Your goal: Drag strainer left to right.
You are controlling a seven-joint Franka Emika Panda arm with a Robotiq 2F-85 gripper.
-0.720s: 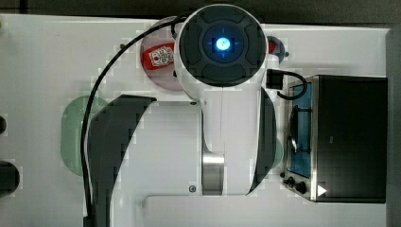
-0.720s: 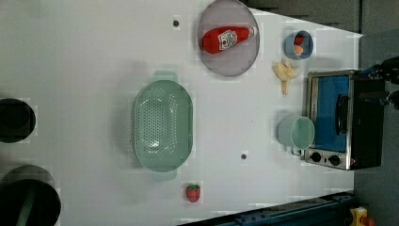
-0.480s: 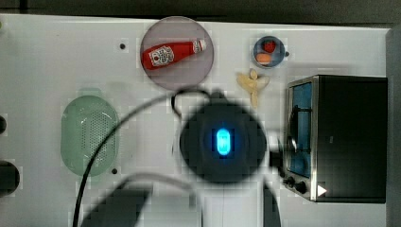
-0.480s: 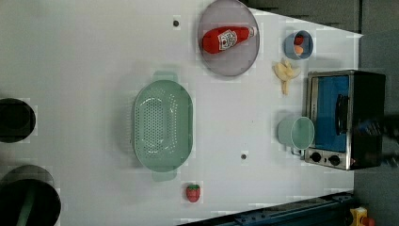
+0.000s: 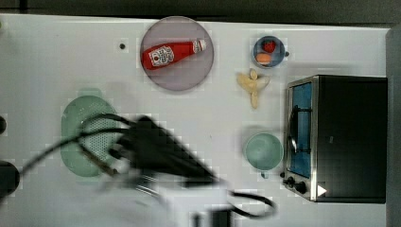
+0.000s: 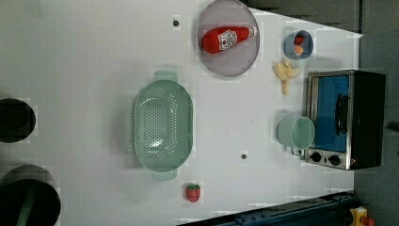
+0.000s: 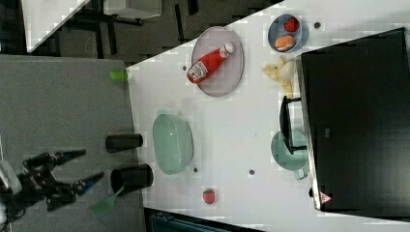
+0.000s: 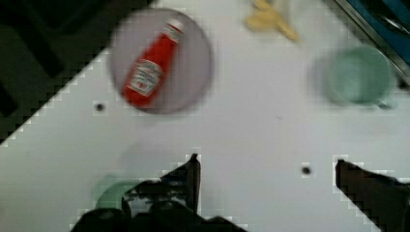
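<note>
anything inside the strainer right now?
Nothing in the strainer: the left view shows its perforated bowl bare. In the top view the arm and cables cover its right part, so that view can't confirm. The strawberry lies outside on the table.

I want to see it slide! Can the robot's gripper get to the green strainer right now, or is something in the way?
Probably yes. The gripper is open, and the strainer sits alone on bare table, nothing on it; the strawberry lies apart.

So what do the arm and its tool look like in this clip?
The arm has a white shell with a dark wrist section and black cables looping from it. The tool has two black fingers, which look dark with bluish tips in the right view.
</note>
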